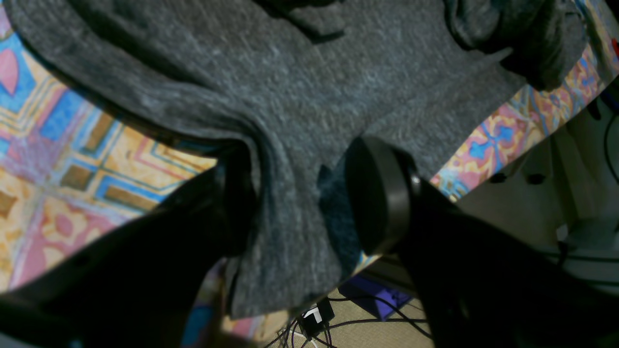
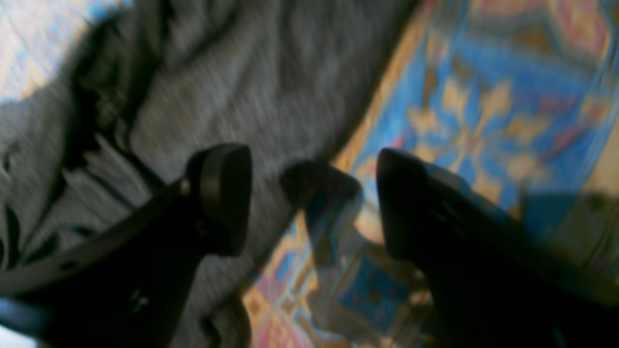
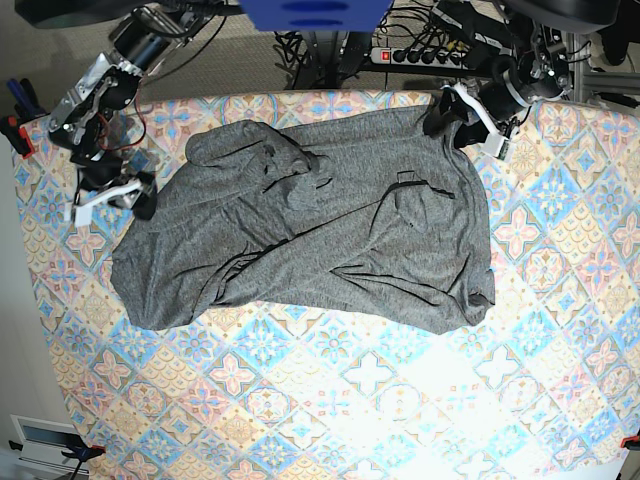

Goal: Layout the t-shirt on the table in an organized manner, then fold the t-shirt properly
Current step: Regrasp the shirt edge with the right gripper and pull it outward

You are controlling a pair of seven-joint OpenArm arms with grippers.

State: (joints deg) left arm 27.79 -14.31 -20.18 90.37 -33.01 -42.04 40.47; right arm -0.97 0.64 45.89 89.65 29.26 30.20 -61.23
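The dark grey t-shirt (image 3: 320,230) lies crumpled and twisted across the patterned table (image 3: 380,400), with folds bunched near its middle. My left gripper (image 3: 456,118) is at the shirt's far right corner by the table's back edge. In the left wrist view the left gripper (image 1: 300,203) is open, and a flap of the t-shirt (image 1: 290,121) runs between its fingers and hangs past the table edge. My right gripper (image 3: 132,198) is at the shirt's left edge. The blurred right wrist view shows the right gripper (image 2: 314,193) open, one finger over the t-shirt (image 2: 251,87), the other over the table (image 2: 483,96).
Behind the table's far edge are cables and a power strip (image 3: 420,55) on the floor. A purple box (image 1: 372,295) and more cables lie below the table edge. A red clamp (image 3: 15,135) sits at the table's left edge.
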